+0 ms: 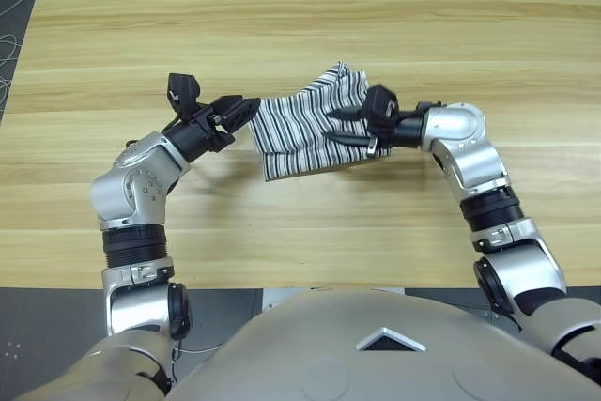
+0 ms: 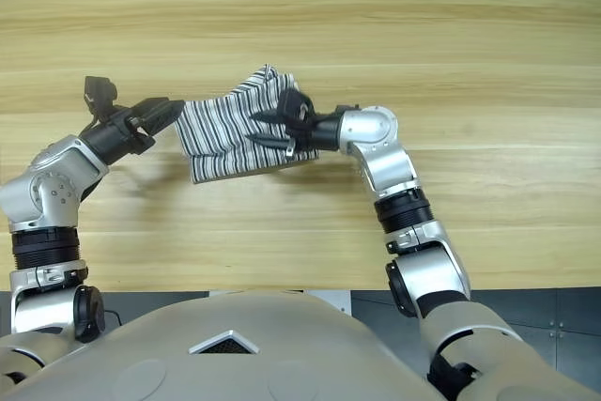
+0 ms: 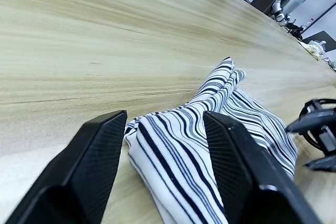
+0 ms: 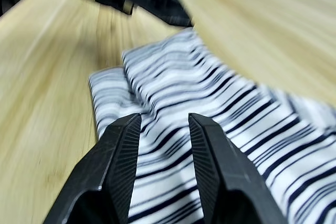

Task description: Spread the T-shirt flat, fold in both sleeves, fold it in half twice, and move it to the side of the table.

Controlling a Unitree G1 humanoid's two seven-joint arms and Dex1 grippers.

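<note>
Toward the middle of the surface [image 1: 376, 7], your shirt [image 1: 300, 133] lies as a small striped bundle, so the folding looks done. Your left gripper [image 1: 246, 110] is spread around its left edge, and your right gripper [image 1: 340, 126] is spread over its right part. Only the move to the side looks left to do.

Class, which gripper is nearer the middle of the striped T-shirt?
Right. The right gripper is over the striped T-shirt, open, close to its middle. The left gripper sits at the shirt's left edge, open around a corner.
</note>
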